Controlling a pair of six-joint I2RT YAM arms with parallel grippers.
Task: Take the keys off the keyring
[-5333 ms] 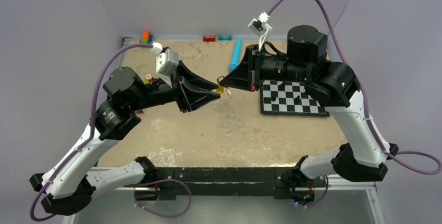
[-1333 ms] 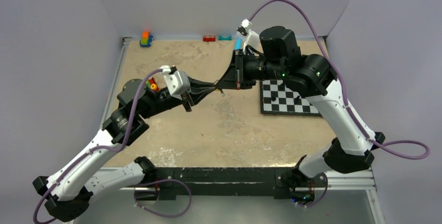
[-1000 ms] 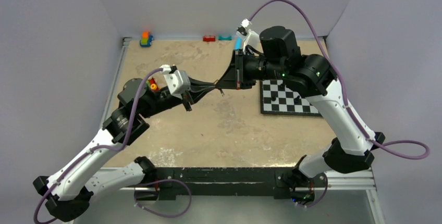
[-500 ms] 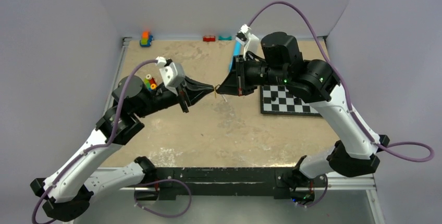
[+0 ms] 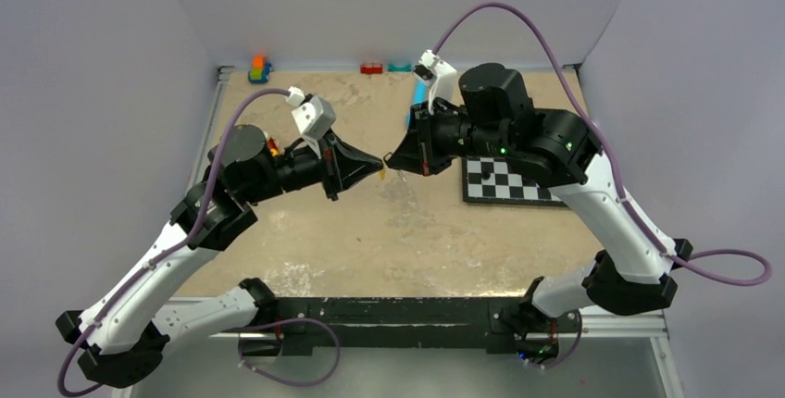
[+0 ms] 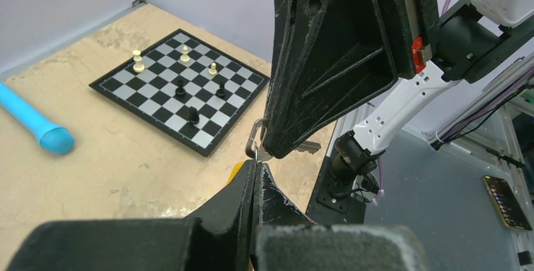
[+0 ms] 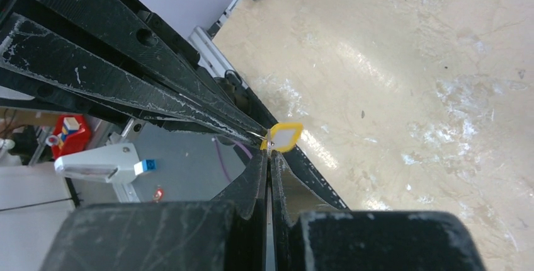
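Left wrist view shows one keyring (image 6: pixel 254 140) and two keys (image 6: pixel 237 169).

The small key with a yellow plastic head and short silver blade (image 7: pixel 283 137) hangs in mid-air, its head pinched in the closed tips of the left gripper (image 6: pixel 255 169). The head is flat, with a rounded-diamond outline, and its face is turned toward the right wrist camera. The thin silver-grey metal keyring (image 6: pixel 252 142) stands upright just above the left fingertips, clamped at the closed tip of the right gripper (image 7: pixel 269 157). The key appears to be threaded on the ring, but the joint itself is hidden.
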